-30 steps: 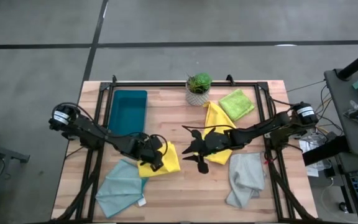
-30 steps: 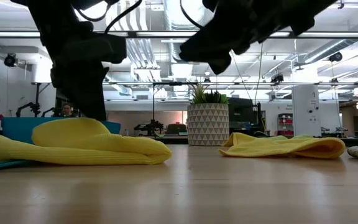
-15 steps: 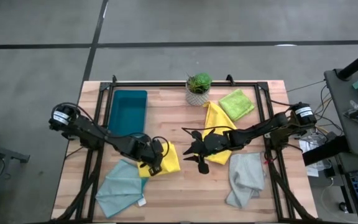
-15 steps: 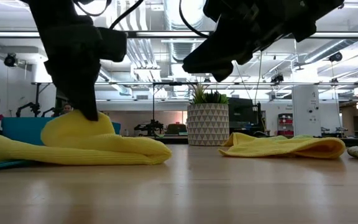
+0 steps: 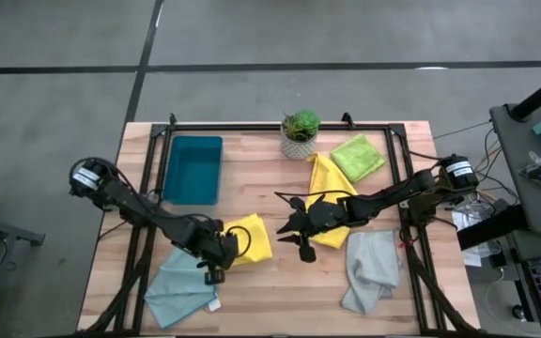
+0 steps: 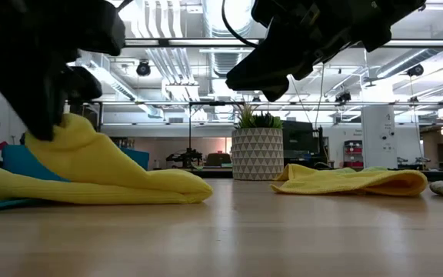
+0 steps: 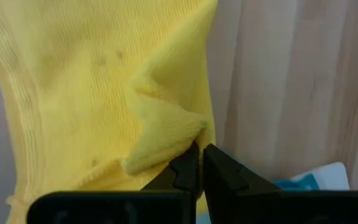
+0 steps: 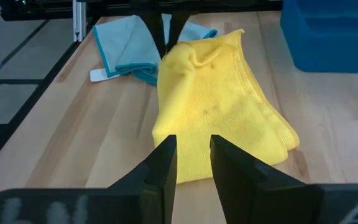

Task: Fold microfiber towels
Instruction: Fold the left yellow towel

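The yellow towel (image 5: 248, 239) lies near the middle of the table (image 5: 252, 296), partly over the light teal towel (image 5: 181, 282). The left end effector (image 5: 216, 266) has clamped shut on its near corner, where a second ago it stood open above the cloth, and has drawn that corner back toward the table's front edge; I judge a fold or a straightening pull is beginning. The left wrist view shows the pinched ridge of fabric between the fingertips (image 7: 188, 168), which the high view hides. The right end effector (image 5: 299, 239) hovers narrowly parted, empty, just beside the towel.
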